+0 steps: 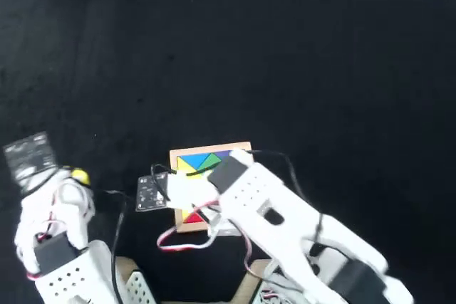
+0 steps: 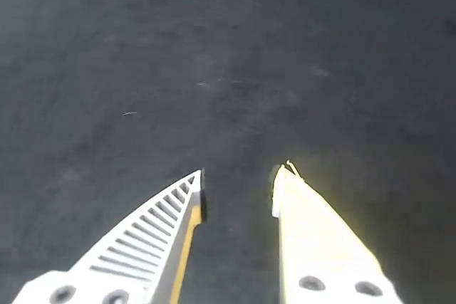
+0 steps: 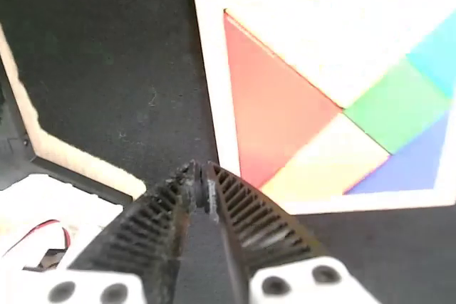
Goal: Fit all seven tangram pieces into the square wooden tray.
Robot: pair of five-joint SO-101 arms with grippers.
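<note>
Tangram pieces (image 3: 335, 105) lie packed inside the square wooden tray (image 3: 211, 69), apparently finished, so the right gripper (image 3: 203, 176) hangs pinched together and empty just off its rim while the left gripper (image 2: 239, 190) sits parted over bare black table (image 2: 228, 48).

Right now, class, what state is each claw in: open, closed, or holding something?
Left claw: open, nothing between its fingers.
Right claw: closed, holding nothing.

Black cloth-covered table (image 1: 285, 69)
</note>
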